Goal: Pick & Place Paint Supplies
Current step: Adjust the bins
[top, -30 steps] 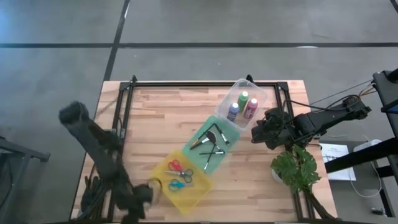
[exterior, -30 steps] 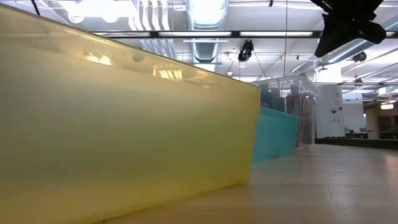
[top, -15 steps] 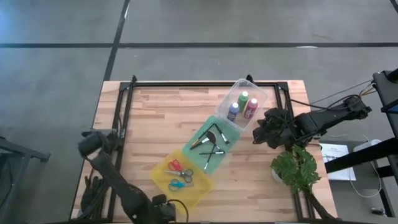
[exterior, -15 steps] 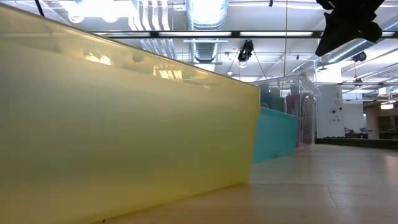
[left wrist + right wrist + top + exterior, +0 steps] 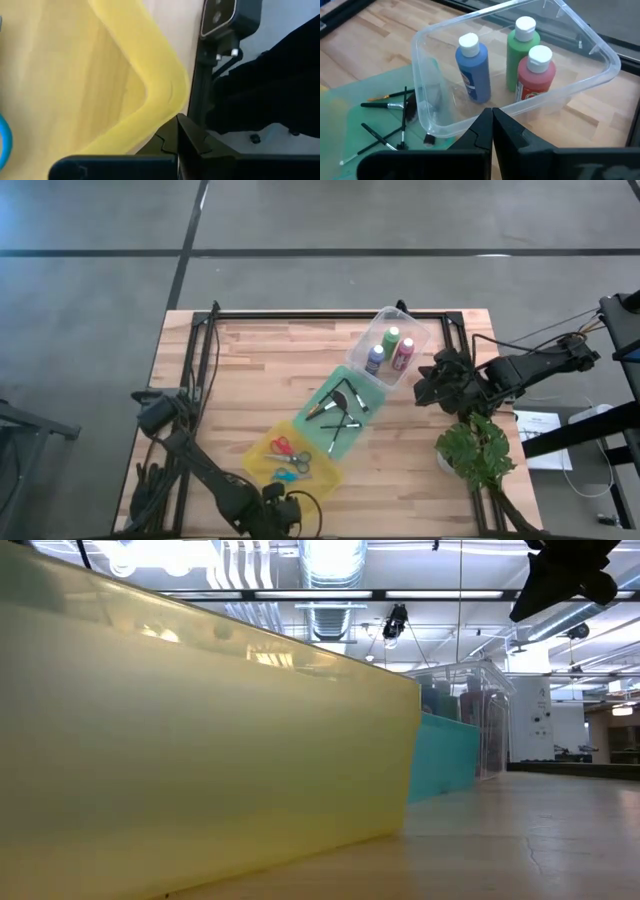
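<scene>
Paint bottles (image 5: 510,60) in clear bin (image 5: 445,122), brushes (image 5: 390,117) partly hidden behind its wall.

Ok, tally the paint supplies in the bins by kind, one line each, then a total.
Paint bottles, in the clear bin: 3, namely blue, green, red
Brushes, in the green bin: about 5, crossed over one another, so the count is not exact
Scissors, in the yellow bin: 3, red-handled, grey-handled and blue-handled
Total: about 11

Wooden table (image 5: 260,365) carries three bins in a diagonal row: clear (image 5: 420,338), green (image 5: 372,392), yellow (image 5: 258,452). Leafy plant (image 5: 477,454) stands at its right edge.
</scene>
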